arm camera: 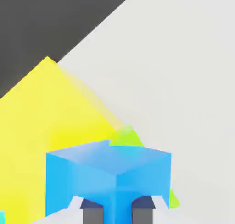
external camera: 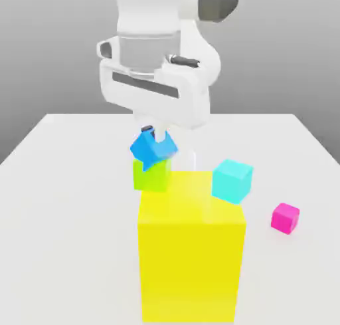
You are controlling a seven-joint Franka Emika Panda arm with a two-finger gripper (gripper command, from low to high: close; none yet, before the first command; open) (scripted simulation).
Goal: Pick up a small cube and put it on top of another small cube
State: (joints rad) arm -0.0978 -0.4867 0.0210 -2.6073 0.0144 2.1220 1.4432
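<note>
hanging from the white arm [external camera: 159,58] above the middle of the bench [external camera: 60,151], the hand [external camera: 157,136] points down at the blue small cube [external camera: 152,149], which sits tilted on top of the lime-green cube [external camera: 151,175]. whether the hand is gripping the blue cube or has let it go cannot be told: in the exterior view the fingers are mostly hidden behind the cube, and in the hand view two pale fingertips [arm camera: 75,204] with dark pads flank the blue cube [arm camera: 108,179] closely, without showing clear contact or a clear gap.

the blue cube rests askew, one corner up, overhanging the green cube on the exterior view's left. the green cube [arm camera: 126,137] stands on the back left corner of the big yellow block [external camera: 190,247], near the bench's centre. the yellow block [arm camera: 50,122] is tall and stands nearer the front edge of the bench, and its top is partly hidden by the green cube in the exterior view. a pale cyan cube [external camera: 232,181] sits just beside the yellow block's top corner toward the exterior view's right, and a small magenta cube [external camera: 285,217] lies farther toward the right edge of the bench, well apart from the stack.

the bench is a plain white, matte surface with soft shading and no markings. its back edge runs straight across behind the arm. beyond it the room is a flat, even grey backdrop, darker toward the top, with no walls or fittings to make out.
</note>
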